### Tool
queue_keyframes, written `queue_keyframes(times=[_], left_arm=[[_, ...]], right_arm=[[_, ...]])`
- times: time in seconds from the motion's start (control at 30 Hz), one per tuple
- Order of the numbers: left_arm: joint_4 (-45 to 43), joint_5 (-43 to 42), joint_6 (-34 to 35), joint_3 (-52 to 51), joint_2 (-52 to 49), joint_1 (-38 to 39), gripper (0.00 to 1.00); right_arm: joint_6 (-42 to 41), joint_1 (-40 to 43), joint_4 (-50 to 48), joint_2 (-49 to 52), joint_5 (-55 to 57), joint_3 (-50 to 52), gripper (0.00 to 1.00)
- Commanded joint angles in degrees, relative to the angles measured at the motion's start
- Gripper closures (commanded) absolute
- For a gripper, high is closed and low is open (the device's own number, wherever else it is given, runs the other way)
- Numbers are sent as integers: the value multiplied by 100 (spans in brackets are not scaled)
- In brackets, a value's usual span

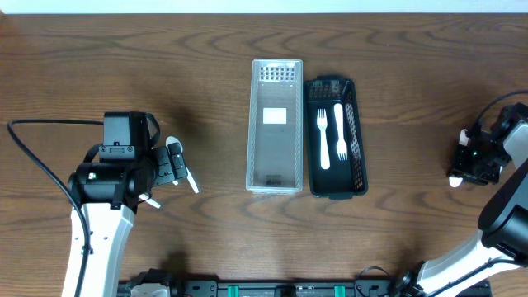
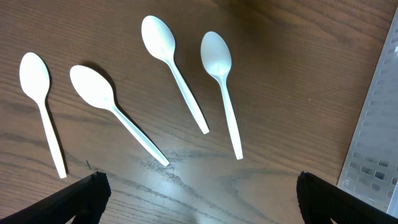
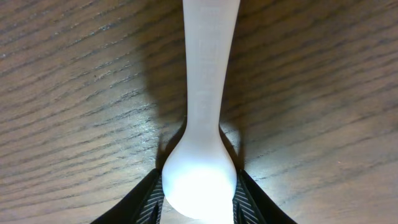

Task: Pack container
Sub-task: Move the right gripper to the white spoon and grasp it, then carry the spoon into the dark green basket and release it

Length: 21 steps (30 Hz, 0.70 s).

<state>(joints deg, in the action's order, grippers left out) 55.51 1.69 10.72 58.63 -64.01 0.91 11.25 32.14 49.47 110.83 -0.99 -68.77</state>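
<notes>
White plastic cutlery is what this job turns on. Four spoons [image 2: 169,53] lie loose on the wooden table [image 1: 396,49], bowls at the far end and handles fanned back toward the arm. None touches another, which leaves room for a finger on either side of any handle. The left claw [image 2: 200,196] hangs over them released, its two dark fingers [image 2: 87,196] spread wide at the bottom corners of the wrist view with nothing between them. It looks placed to choose a spoon, not to carry one. Just right of the spoons shows the perforated wall of the clear bin [image 2: 373,143], near enough for a short trip. From overhead that bin stands upright mid-table and seems bare inside apart from a pale label on its floor. Against its right side, touching as far as I can tell, sits the black basket [image 1: 356,165], where two forks [image 1: 323,148] lie side by side, tines at opposite ends, probably sorted by kind. Well apart at the right edge, the right claw [image 3: 199,196] is clenched on the rounded end of a white utensil [image 3: 208,74], whose stem runs straight out from between the fingers. It is a spoon, though I cannot tell whether it rests on the wood or hangs just above it.
</notes>
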Motion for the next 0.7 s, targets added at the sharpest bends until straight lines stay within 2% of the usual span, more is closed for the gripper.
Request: queue_keyframes(times=[0.0, 0.27, 0.37, 0.67], left_arm=[[17, 22, 57, 70, 2, -24, 2], [15, 22, 55, 68, 2, -24, 2], [15, 22, 57, 70, 2, -24, 2], [13, 22, 55, 68, 2, -24, 2]], right_arm=[[-96, -44, 7, 212, 142, 59, 69], [-153, -44, -4, 212, 140, 59, 76], [-269, -52, -39, 210, 140, 50, 84], [-909, -538, 522, -452, 59, -855, 84]])
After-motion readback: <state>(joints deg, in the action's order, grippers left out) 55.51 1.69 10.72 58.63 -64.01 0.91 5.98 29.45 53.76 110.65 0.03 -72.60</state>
